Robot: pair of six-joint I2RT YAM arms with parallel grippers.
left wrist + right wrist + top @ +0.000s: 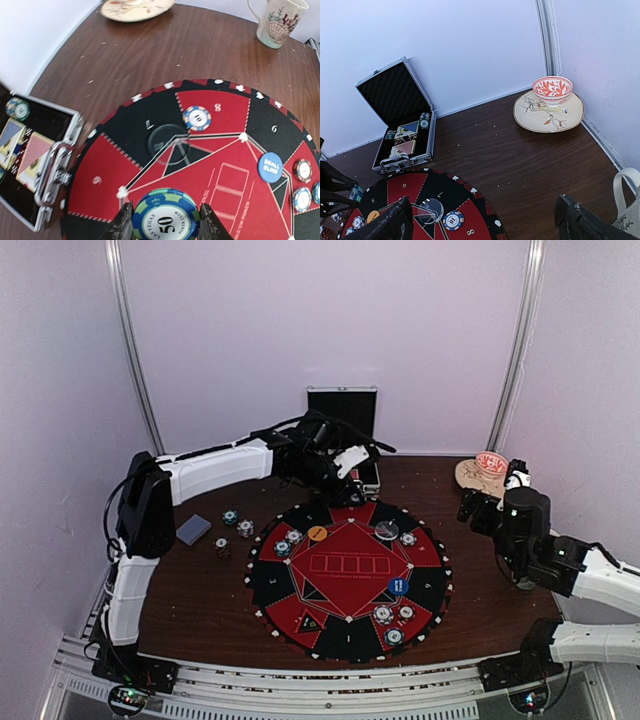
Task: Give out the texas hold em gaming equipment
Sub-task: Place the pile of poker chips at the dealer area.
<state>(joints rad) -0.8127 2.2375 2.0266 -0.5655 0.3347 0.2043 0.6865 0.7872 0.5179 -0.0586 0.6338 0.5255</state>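
My left gripper (345, 490) hangs over the far edge of the round red-and-black poker mat (345, 575). In the left wrist view it (165, 222) is shut on a blue-and-green "50" chip (167, 217). On the mat lie a "10" chip (196, 118), a clear dark disc (167, 140), a blue "small blind" disc (398, 586), an orange disc (317, 533) and several more chips (383, 614). A grey-blue card deck (193, 529) and three chips (230, 517) lie left of the mat. My right gripper (478, 508) is open and empty, right of the mat.
An open metal case (395, 125) with cards and chips stands behind the mat near the back wall. A tan dish (548, 111) holding a red-white bowl sits in the back right corner. A patterned white mug (277, 22) stands near my right arm.
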